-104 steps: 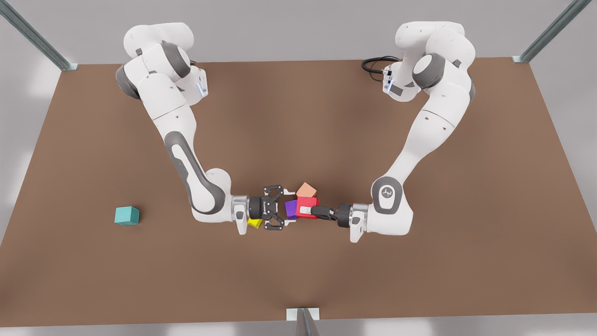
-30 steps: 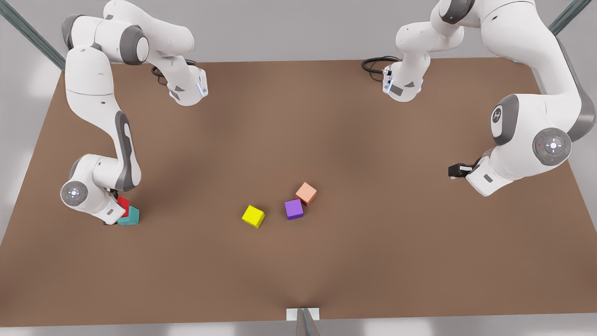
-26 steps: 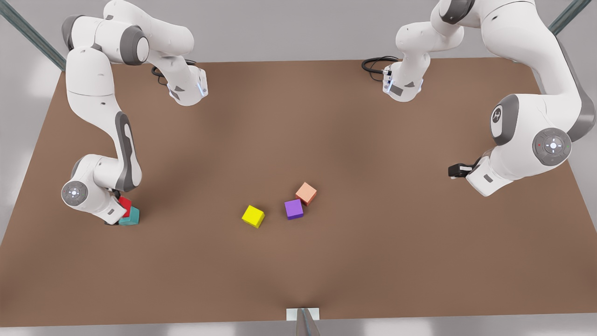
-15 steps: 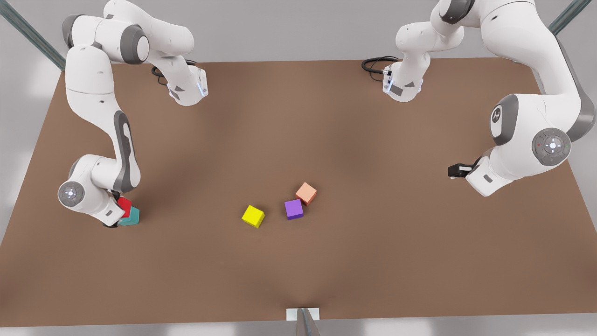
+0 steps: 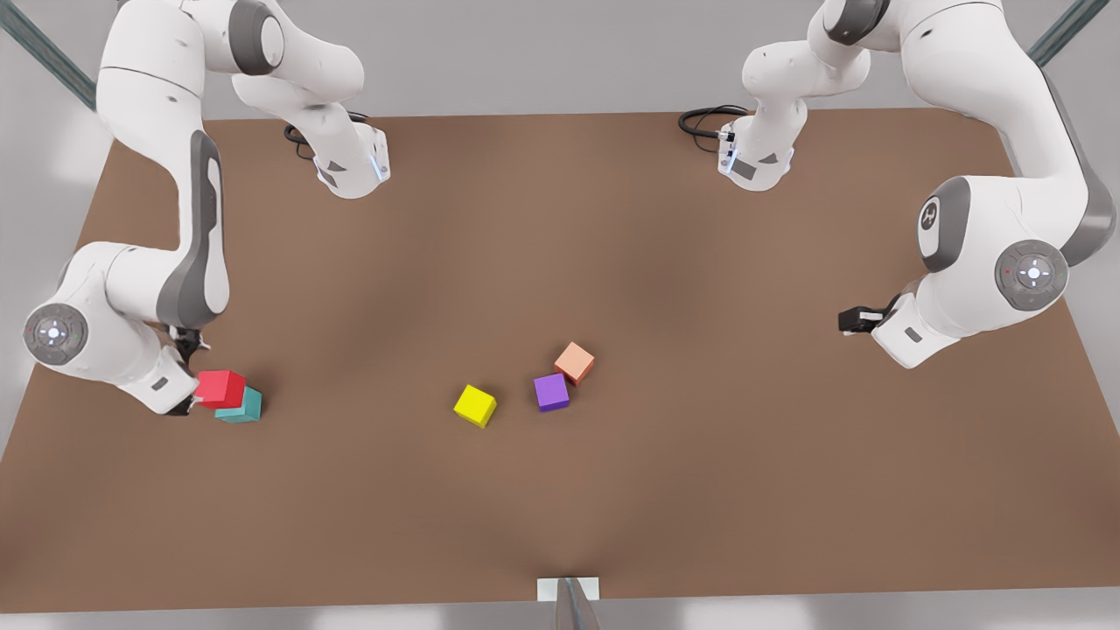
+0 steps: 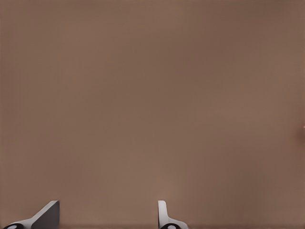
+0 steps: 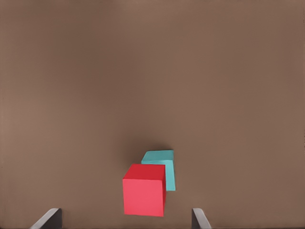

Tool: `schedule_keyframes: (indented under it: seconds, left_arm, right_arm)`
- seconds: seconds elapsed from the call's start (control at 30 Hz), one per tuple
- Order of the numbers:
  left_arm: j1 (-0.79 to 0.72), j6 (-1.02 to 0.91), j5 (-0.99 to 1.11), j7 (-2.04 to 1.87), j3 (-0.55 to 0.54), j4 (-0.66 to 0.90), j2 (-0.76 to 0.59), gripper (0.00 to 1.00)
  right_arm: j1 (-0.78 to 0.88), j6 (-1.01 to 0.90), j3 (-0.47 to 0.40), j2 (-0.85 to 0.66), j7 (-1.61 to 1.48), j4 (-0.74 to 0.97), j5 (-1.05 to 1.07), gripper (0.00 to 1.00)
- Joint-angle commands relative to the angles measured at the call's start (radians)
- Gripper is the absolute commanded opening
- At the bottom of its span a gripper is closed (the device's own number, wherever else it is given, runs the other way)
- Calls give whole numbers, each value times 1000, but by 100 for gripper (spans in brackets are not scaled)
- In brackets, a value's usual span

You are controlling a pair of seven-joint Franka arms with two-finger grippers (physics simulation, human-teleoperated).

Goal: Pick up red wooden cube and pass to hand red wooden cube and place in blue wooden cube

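At the front view's left, the right gripper (image 5: pixel 185 398) has drawn up and back from the stack, where half a second ago it sat low over the cubes; its fingers (image 7: pixel 47 218) stand wide apart with nothing between them. Just beside it, the red wooden cube (image 5: pixel 220 388) now rests free on top of the blue wooden cube (image 5: pixel 243 408), though shifted off-centre so that part of the teal face shows past it in the right wrist view. That reads as the release done and the placement made, with the overhang the one worry for whether the stack stays put. Further right on the brown table (image 5: pixel 612 490) lie the yellow cube (image 5: pixel 475 405), the purple cube (image 5: pixel 551 392) and the salmon cube (image 5: pixel 574 362), all well apart from the stack. At the far right the left gripper (image 5: pixel 856 319) waits above bare table, its fingers (image 6: pixel 164 214) parted and empty
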Motion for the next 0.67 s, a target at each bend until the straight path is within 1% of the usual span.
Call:
schedule_keyframes:
  seconds: [0.0,0.07,0.13,0.17,0.2,0.23,0.27,0.37,0.43,0.63]
  left_arm:
    - [0,-1,1,-6,0,0,-1,100]
    - [-2,-1,1,-6,0,0,-1,100]
    - [1,-1,1,-6,0,0,-1,100]
    - [1,-1,1,-6,0,0,-1,100]
    - [3,-1,1,-6,0,0,-1,100]
    - [3,-1,1,-6,0,0,-1,100]
    - [3,-1,2,-6,0,0,-1,100]
    - [3,-1,10,-6,0,0,-1,100]
    - [3,-1,10,-6,0,0,-1,100]
    - [1,-1,10,-6,0,0,-1,100]
  right_arm:
    - [35,-248,1,23,1264,73,22,100]
    - [76,-271,0,24,1836,99,85,100]
    - [96,-371,0,83,1844,242,80,100]
    - [96,-383,1,63,1847,248,83,100]
    - [61,-460,75,-12,1856,257,77,100]
    - [9,-489,138,-66,1856,252,79,100]
    - [1,-511,144,-120,1856,239,79,100]
    - [-8,-469,161,-216,1838,151,66,100]
    - [-19,-380,167,-265,1827,73,57,100]
    - [-17,-331,167,-279,1776,38,51,100]
